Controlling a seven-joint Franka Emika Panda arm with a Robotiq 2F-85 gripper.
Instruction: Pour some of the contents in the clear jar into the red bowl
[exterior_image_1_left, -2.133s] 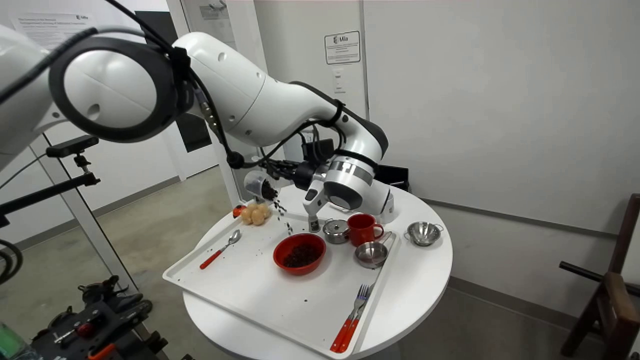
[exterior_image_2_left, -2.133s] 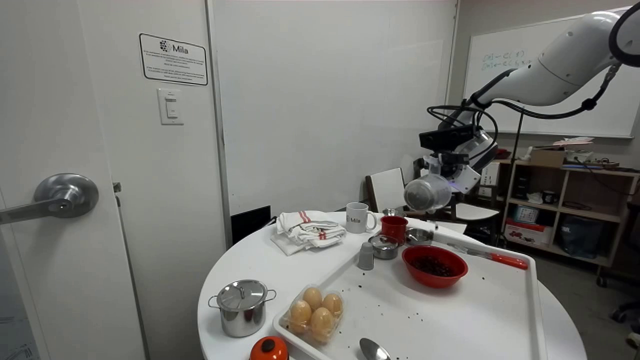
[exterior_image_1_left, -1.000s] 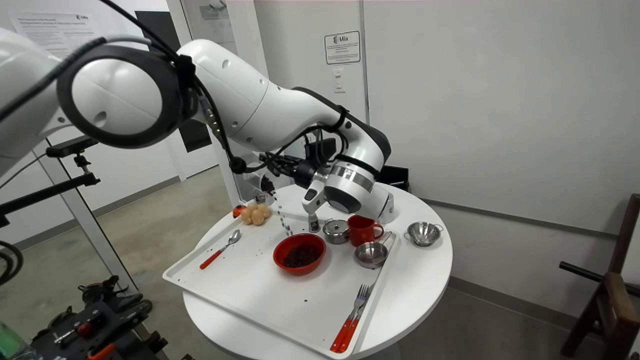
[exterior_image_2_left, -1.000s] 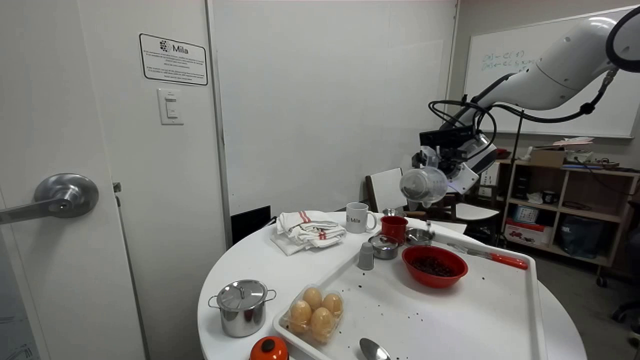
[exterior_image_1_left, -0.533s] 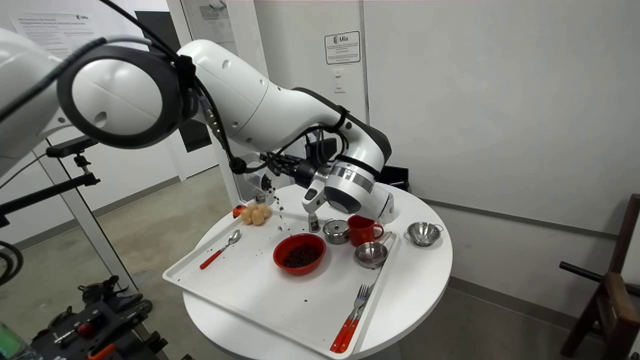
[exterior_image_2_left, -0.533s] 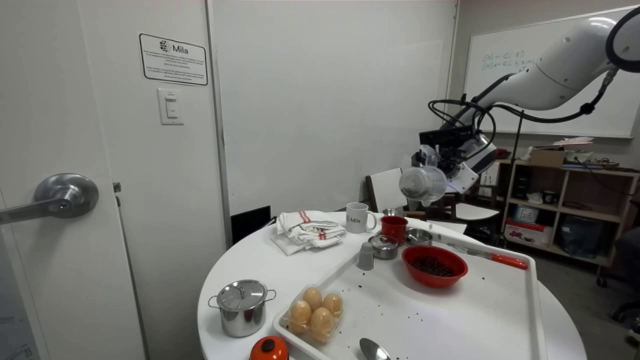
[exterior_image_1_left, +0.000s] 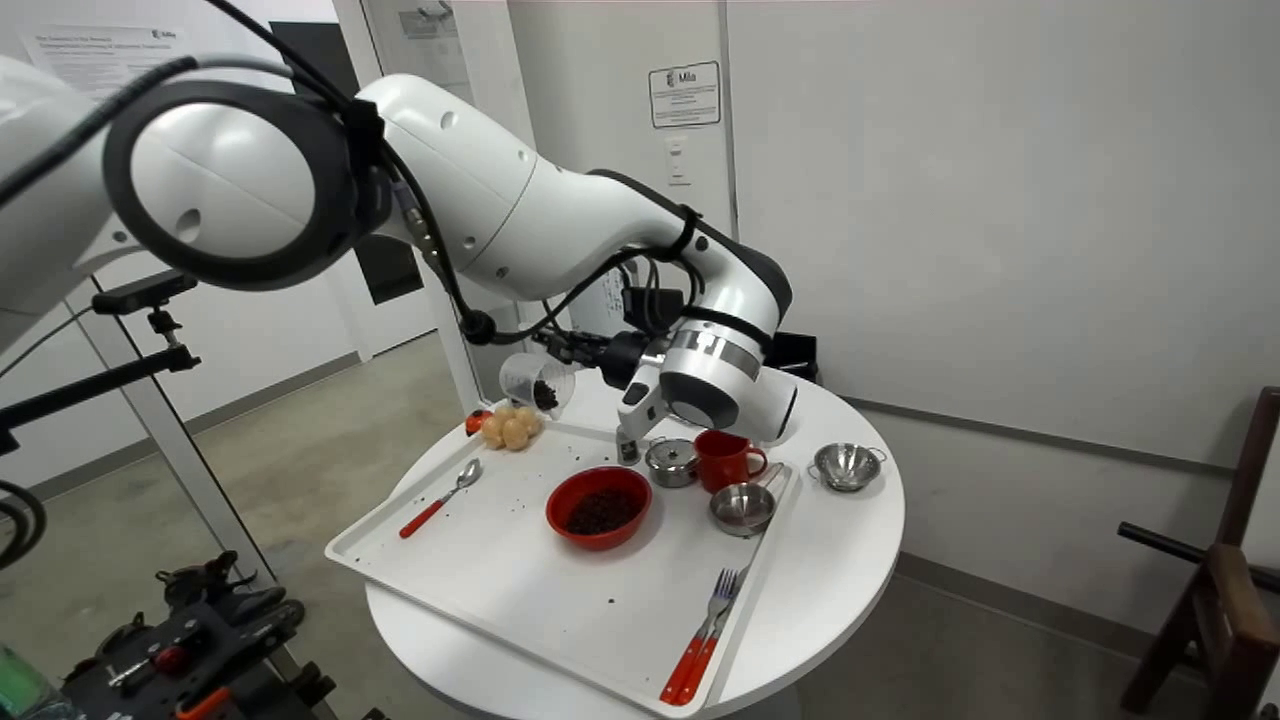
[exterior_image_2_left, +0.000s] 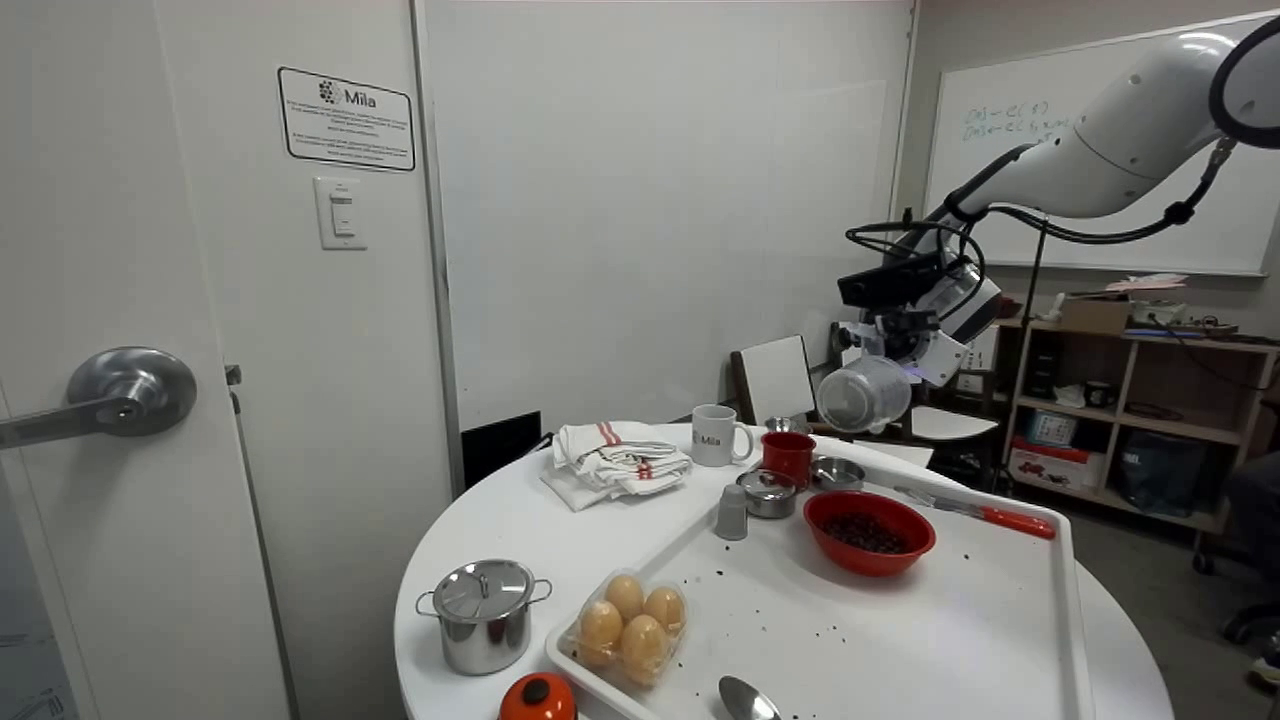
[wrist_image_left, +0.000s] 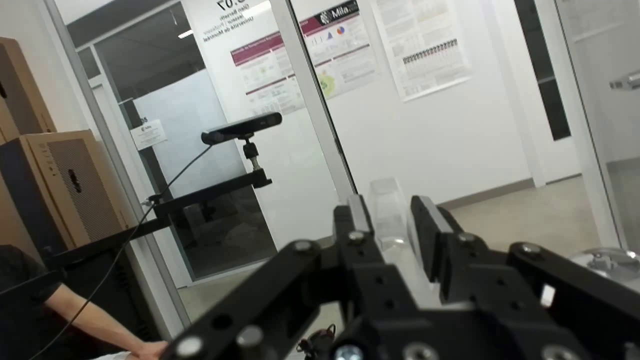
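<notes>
My gripper (wrist_image_left: 388, 206) is shut on the handle of the clear jar (wrist_image_left: 391, 225), whose see-through strip runs between the two pads in the wrist view. In both exterior views the clear jar (exterior_image_1_left: 519, 377) hangs in the air, tipped on its side. Some dark bits lie near its mouth. In an exterior view the jar (exterior_image_2_left: 860, 395) shows its round base towards the camera. Below it, on the tray, stands the red bowl (exterior_image_1_left: 600, 541), with a heap of dark bits inside. No bits are seen falling between jar and bowl.
A white tray (exterior_image_1_left: 500, 575) bears scattered dark crumbs, a red-handled spoon (exterior_image_1_left: 430, 515) and a fork and knife (exterior_image_1_left: 692, 660). Behind the bowl stand a grey shaker (exterior_image_2_left: 732, 515), a lidded pot (exterior_image_1_left: 672, 463), a red mug (exterior_image_1_left: 722, 460) and a metal pan (exterior_image_1_left: 743, 508). Packed eggs (exterior_image_2_left: 640, 645) lie at one corner.
Dark bits were streaming down from the jar in the earlier frames; that stream has stopped. The jar has shifted slightly down and to the right in both exterior views.
</notes>
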